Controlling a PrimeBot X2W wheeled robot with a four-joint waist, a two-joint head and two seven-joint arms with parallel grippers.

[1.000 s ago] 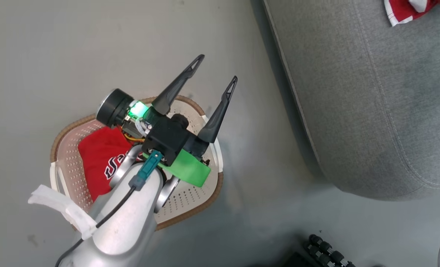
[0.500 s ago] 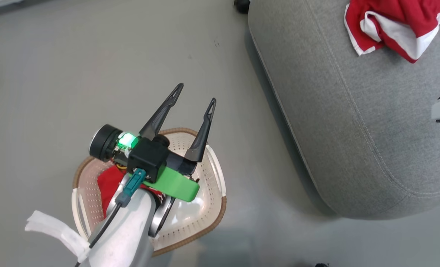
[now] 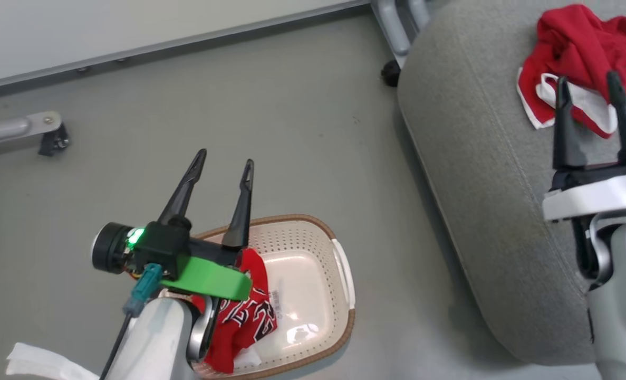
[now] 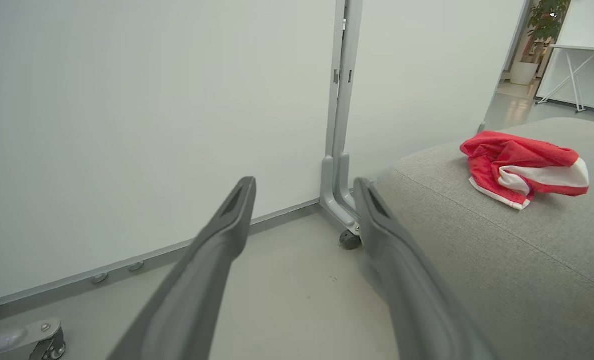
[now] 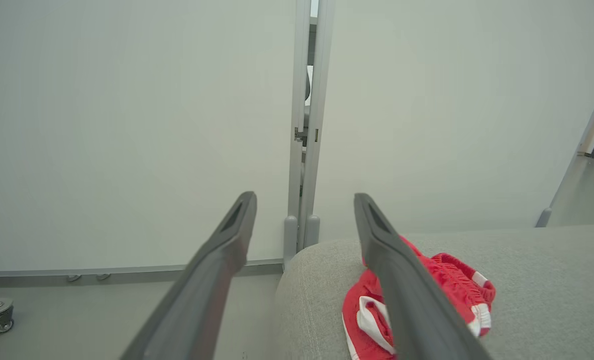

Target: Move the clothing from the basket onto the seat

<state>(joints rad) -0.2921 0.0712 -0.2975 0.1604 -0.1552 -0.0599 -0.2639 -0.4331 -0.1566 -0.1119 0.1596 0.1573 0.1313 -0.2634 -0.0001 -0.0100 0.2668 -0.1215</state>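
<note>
Red shorts (image 3: pixel 571 47) on seat (image 3: pixel 476 158) far end; jersey (image 3: pixel 249 311) left in basket (image 3: pixel 313 237); left gripper (image 3: pixel 225 158), right gripper (image 3: pixel 587 79) fingers spread, empty.

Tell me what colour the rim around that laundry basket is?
Brown with a woven look, edging the cream-white perforated basket; clearest in the head view.

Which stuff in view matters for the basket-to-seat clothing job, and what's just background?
Job:
- jersey, lying in the basket
- shorts, on the seat
- left claw and right claw, both open, empty

Lying about:
- partition panels
- wheeled foot
- potted plant
- white table
</note>
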